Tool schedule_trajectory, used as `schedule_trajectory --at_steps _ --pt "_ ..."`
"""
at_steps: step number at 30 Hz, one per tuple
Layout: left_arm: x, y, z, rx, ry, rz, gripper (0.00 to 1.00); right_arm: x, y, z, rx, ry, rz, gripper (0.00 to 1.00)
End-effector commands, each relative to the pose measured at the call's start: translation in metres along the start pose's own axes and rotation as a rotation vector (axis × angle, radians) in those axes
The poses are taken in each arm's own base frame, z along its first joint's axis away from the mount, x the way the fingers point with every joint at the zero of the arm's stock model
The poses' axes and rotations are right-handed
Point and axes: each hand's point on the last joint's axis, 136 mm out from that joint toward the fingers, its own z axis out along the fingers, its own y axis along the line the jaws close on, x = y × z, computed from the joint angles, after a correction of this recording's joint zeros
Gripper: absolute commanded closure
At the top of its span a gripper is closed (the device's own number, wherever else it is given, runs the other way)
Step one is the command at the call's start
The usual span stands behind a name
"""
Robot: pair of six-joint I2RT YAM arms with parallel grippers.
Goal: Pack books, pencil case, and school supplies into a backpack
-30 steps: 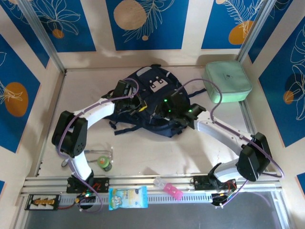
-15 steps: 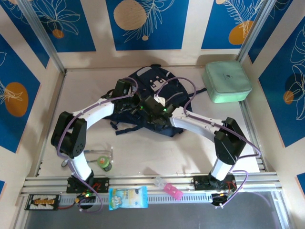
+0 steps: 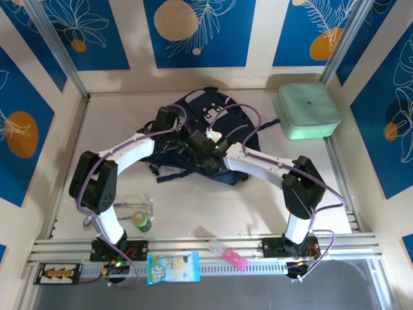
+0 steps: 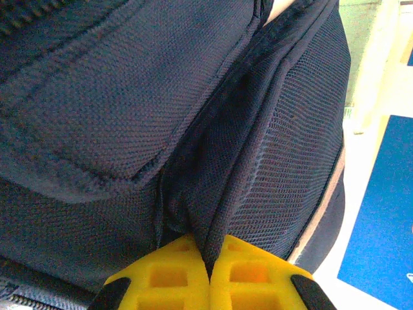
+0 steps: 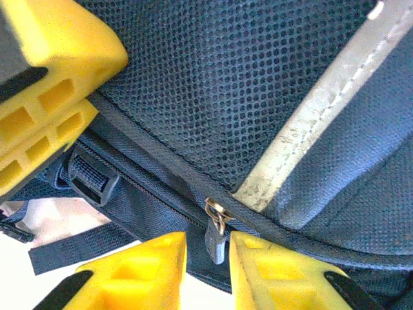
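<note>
The navy backpack (image 3: 216,116) lies flat at the table's middle. My left gripper (image 4: 210,271) is shut on a pinched fold of the backpack (image 4: 97,97) fabric, near its lower left side (image 3: 182,139). My right gripper (image 5: 208,258) hovers right beside it (image 3: 195,138), over a closed zip. The jaws stand narrowly open, with the small dark zipper pull (image 5: 215,240) hanging in the gap between the fingers (image 5: 277,271). The left gripper's yellow fingers (image 5: 51,97) appear at the upper left of the right wrist view. The books are out of view.
A mint-green rounded case (image 3: 308,110) sits at the back right. A green roll (image 3: 141,221) lies near the left arm's base. On the front rail lie a blue-and-yellow pouch (image 3: 173,267) and a pink item (image 3: 230,254). Walls enclose the table.
My right arm has swung left across the backpack to meet the left gripper, and its jaws have narrowed around the zipper pull. The left gripper holds the fabric as before.
</note>
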Motion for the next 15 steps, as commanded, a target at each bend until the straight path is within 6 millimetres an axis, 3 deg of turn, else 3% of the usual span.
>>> schedule_trajectory --at_steps 1,9,15 --pt "-0.008 -0.049 -0.020 0.148 -0.021 0.060 1.00 0.002 -0.005 0.000 0.043 -0.012 0.013 0.77" --pt "-0.011 -0.051 -0.023 0.150 -0.026 0.062 1.00 0.011 -0.008 0.003 0.077 0.003 -0.008 0.76" --pt "-0.011 -0.050 -0.024 0.148 -0.026 0.061 1.00 0.001 -0.003 0.012 0.063 -0.014 -0.010 0.76"
